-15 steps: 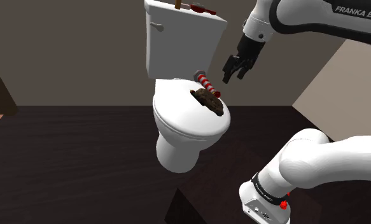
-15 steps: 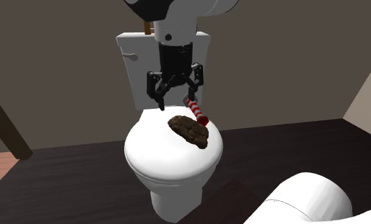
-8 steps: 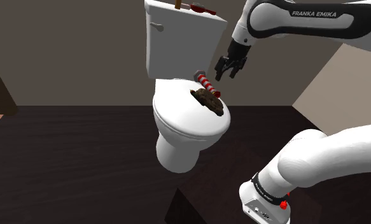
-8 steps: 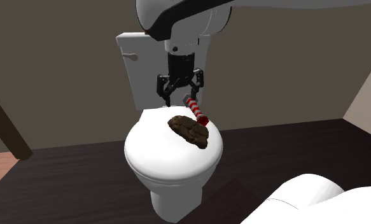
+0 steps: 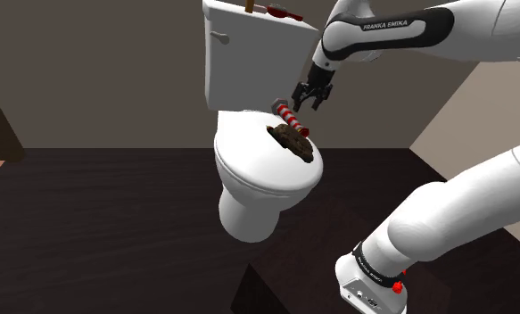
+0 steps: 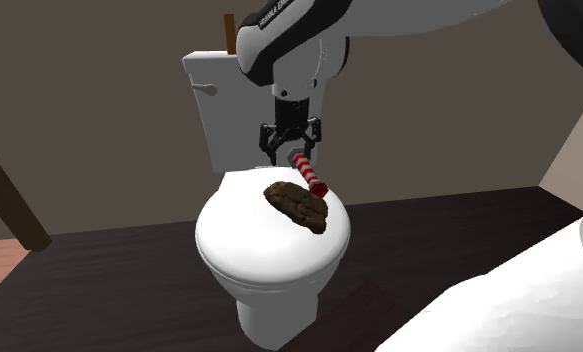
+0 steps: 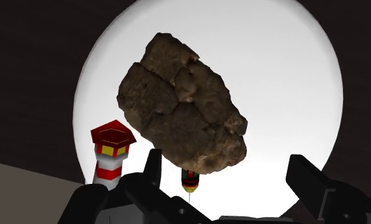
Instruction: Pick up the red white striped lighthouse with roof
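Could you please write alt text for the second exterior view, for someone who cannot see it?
A black end effector, open, hangs close over a red and white striped lighthouse that rests tilted on a closed white toilet lid, beside a brown rock. The white arm reaches down in front of the tank.

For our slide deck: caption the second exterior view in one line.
Open end effector hovers near tilted striped lighthouse beside brown rock on toilet lid.

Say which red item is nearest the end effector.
The red-and-white striped lighthouse on the toilet lid, beside the brown rock; the open end effector hangs close by it, while the other red item lies atop the tank.
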You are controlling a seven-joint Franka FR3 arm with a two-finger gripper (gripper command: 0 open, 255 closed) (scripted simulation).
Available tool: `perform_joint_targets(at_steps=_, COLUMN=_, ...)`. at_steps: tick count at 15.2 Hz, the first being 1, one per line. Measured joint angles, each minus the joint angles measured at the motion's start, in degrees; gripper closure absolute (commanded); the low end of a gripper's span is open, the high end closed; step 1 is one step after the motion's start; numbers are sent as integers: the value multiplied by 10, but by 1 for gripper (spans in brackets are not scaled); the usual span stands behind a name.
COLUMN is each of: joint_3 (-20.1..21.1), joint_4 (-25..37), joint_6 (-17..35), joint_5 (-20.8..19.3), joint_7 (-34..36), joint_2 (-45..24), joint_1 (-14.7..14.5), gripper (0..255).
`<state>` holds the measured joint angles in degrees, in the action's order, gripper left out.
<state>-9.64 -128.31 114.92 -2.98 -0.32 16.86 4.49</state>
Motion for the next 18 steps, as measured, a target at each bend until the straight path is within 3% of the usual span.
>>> perform_joint_targets(at_steps=9, joint_3=-48, joint_4=119, joint_6=58, joint_5=49, joint_7=-55, joint_2=-186, joint_1=26, gripper=0)
perform_joint_targets(at_steps=18, joint_3=-64, joint_4=299, joint_6=60, joint_5=122, joint_7=-106, joint_2=-384, joint_1=79, gripper=0)
